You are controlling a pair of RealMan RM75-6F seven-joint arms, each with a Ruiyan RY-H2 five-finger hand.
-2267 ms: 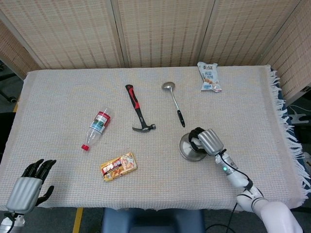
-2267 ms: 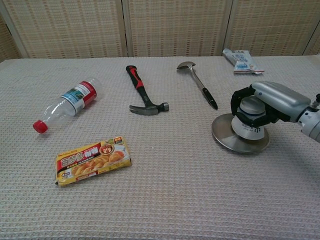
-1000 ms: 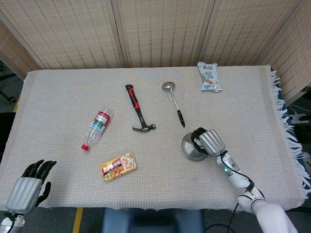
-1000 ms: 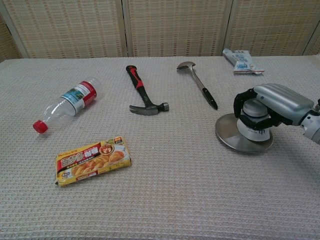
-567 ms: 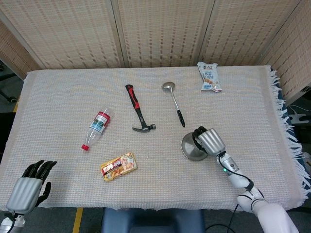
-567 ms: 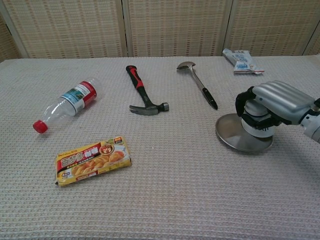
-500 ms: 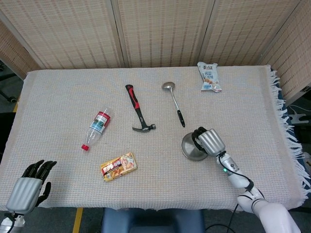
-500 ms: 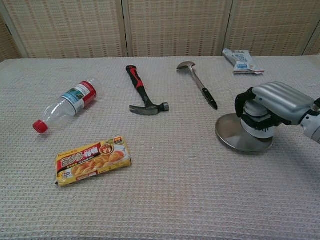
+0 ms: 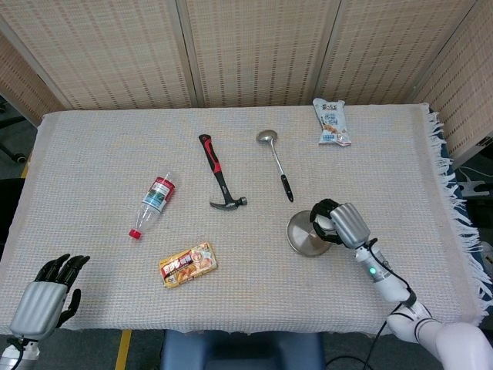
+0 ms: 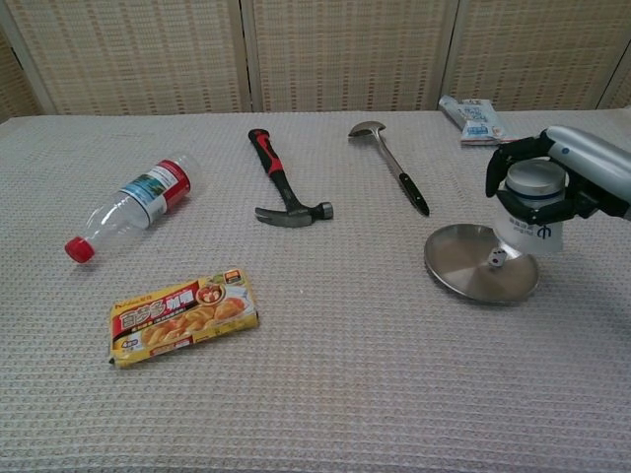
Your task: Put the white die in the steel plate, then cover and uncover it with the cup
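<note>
**A:** Where is the white die?

**B:** The white die (image 10: 497, 257) lies uncovered in the steel plate (image 10: 463, 274), toward the plate's 2 o'clock side in the chest view. The plate sits flat on the bench (image 10: 345, 394), at about 4 o'clock from the bench's middle in the head view.

**A:** And the cup?

**B:** The cup (image 10: 533, 209) is upside down, grasped by the right hand (image 10: 552, 182). The dark fingers (image 10: 505, 158) wrap round its upper part. It hangs above the plate's 2 o'clock edge, clear of the die; its rim looks lifted off the plate, though I cannot tell how far. In the head view the right hand (image 9: 344, 224) covers most of the cup, at 3 o'clock of the steel plate (image 9: 302, 235).

**A:** The other hand?

**B:** The left hand (image 9: 42, 297) is at the bench's 7 o'clock corner, released, fingers apart, holding nothing. The chest view does not show it.

**A:** What else lies about?

**B:** A hammer (image 10: 281, 180) with a red and black handle sits near the middle, its head toward the near edge. A ladle (image 10: 389, 163) lies at 3 o'clock of it. A plastic bottle (image 10: 133, 205) with a red cap lies on its side at 9 o'clock of the hammer. A yellow food box (image 10: 183, 317) lies at 6 o'clock of the bottle, and a snack packet (image 10: 473, 120) lies at the far edge, at 12 o'clock of the plate.
</note>
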